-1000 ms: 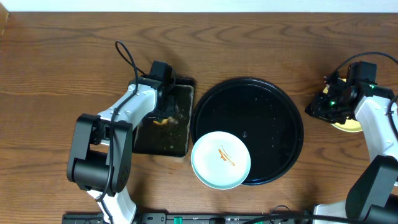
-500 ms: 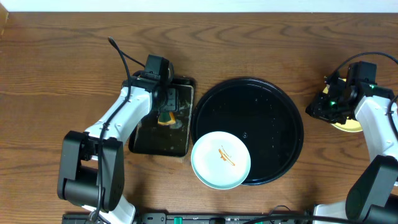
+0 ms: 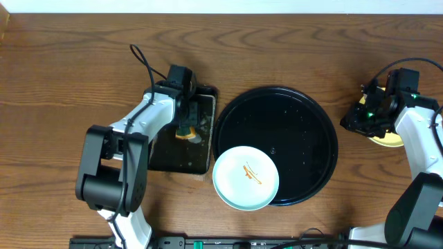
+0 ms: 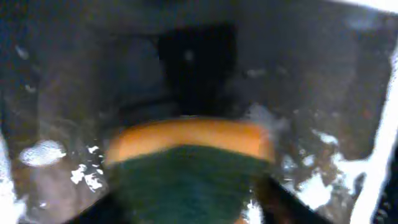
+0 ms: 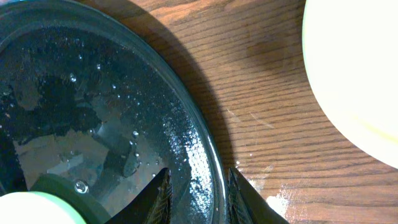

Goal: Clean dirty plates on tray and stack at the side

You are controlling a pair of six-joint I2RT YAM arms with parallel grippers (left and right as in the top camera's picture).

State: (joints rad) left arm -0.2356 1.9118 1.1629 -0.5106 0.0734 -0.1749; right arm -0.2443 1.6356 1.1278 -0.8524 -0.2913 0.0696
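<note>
One mint plate (image 3: pixel 246 178), one yellow plate (image 5: pixel 360 68), one tray (image 3: pixel 291 124); right jaws slightly spread, left jaws unclear.

Overhead is evenly bright and sharp; left wrist view dim, motion-blurred; glare speckles the tray (image 5: pixel 155 124).

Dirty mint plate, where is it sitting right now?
Overhead view: the mint plate lies on the lower-left edge of the black tray, overhanging its rim, right of the rectangular pan.

text: none legible; labels: none legible | numbers: none legible; signs: none legible
</note>
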